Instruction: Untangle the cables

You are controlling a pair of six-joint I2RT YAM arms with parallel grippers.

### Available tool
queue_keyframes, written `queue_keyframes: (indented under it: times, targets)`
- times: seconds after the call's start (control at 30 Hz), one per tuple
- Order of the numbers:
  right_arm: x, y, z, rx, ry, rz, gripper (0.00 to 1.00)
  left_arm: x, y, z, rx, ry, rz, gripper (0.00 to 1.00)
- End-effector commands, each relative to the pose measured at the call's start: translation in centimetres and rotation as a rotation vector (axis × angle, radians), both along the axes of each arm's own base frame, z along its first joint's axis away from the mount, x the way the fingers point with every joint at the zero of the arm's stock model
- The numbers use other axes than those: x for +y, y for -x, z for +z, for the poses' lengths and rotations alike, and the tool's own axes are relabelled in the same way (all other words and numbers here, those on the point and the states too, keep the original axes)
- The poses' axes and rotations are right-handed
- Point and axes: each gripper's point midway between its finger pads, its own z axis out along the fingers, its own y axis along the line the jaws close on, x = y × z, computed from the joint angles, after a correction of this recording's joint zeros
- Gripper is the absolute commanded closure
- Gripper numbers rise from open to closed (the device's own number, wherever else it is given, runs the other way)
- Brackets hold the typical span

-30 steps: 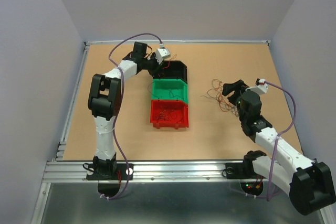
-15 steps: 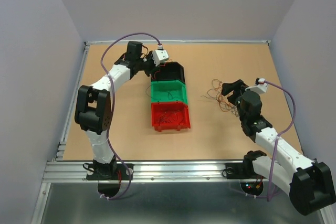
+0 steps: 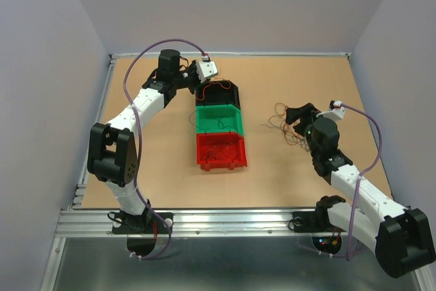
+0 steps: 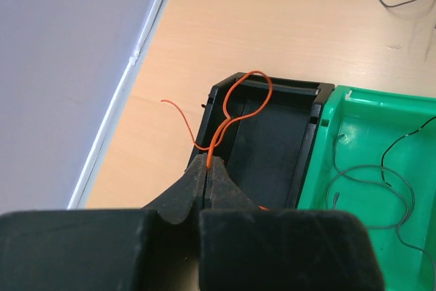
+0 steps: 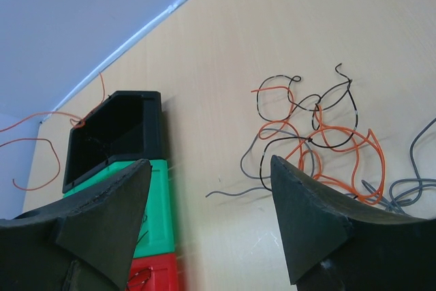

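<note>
By the black plastic bin [image 4: 272,88], the left gripper [image 4: 206,161] is clamping a thin looped orange wire [image 4: 240,103]; rightward, the right gripper [image 5: 210,165] is gaping toward scribbly cables [image 5: 320,138].

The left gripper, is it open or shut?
Shut. The left gripper pinches an orange cable between closed jaws, by the black bin.
</note>
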Motion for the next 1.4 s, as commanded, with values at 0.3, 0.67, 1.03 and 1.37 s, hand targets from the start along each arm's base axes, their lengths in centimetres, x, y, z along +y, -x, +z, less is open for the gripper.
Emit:
queue_keyframes:
  times: [0.3,0.67,1.03,1.37]
  targets:
    - [0.6,-0.1,0.2,-0.032,0.002,0.030,0.24,-1.2,1.3,0.1,-0.036,-0.051,-0.065,1.00]
    - [0.9,-0.2,0.0,-0.027,0.004,0.045,0.24,-0.2,3.5,7.8,-0.254,0.045,-0.019,1.00]
    - [1.0,-0.1,0.0,-0.027,0.001,0.053,0.24,-0.4,3.3,8.6,-0.249,0.063,-0.012,1.00]
    - [1.2,-0.2,0.0,-0.026,0.000,0.062,0.24,-1.0,-0.4,2.9,-0.126,-0.015,0.031,1.00]
